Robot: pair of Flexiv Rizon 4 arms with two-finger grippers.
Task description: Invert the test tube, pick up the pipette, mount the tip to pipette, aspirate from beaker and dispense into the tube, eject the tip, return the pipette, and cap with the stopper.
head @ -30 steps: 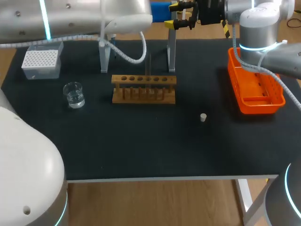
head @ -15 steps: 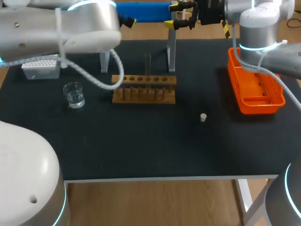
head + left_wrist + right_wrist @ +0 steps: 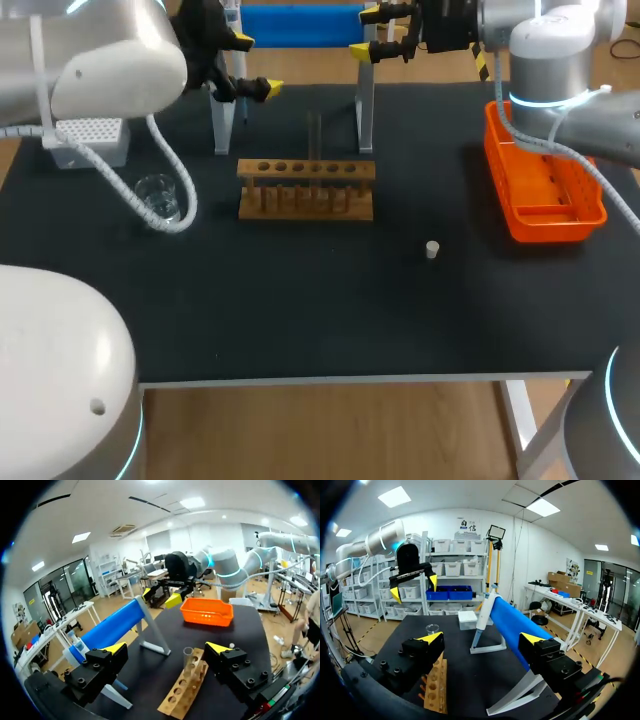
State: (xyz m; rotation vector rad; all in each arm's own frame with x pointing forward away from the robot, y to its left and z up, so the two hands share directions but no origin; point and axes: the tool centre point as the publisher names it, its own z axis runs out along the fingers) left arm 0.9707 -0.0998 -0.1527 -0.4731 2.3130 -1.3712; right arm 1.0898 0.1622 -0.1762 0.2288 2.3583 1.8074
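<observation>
Left hand (image 3: 255, 65) and right hand (image 3: 366, 32) both open, gripping nothing, above the far side of the surface (image 3: 300, 320).
The test tube (image 3: 314, 138) stands upright in the wooden rack (image 3: 305, 188), below and between the two hands. The beaker (image 3: 157, 200) sits left of the rack, and the stopper (image 3: 432, 249) lies apart to its right.
</observation>
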